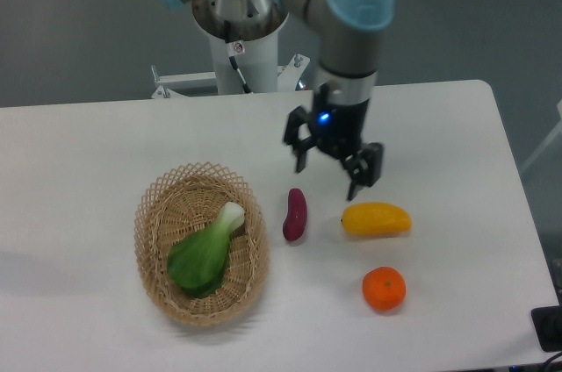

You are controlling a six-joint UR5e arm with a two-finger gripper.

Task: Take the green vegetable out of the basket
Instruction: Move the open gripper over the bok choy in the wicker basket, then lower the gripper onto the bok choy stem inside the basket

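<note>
1. While the end effector (332, 165) hung empty with fingers apart above the purple sweet potato (295, 213), the leafy green vegetable (205, 252) lay inside the oval tan wicker basket (154, 214).
2. A sound grasp probably meant descending over the whitish stalk, clear of the rim.

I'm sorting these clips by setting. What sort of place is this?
Likely a robotics lab: an arm on a pedestal with an open gripper over a plain white table, with a basket holding a green vegetable, against a bare grey wall.
</note>
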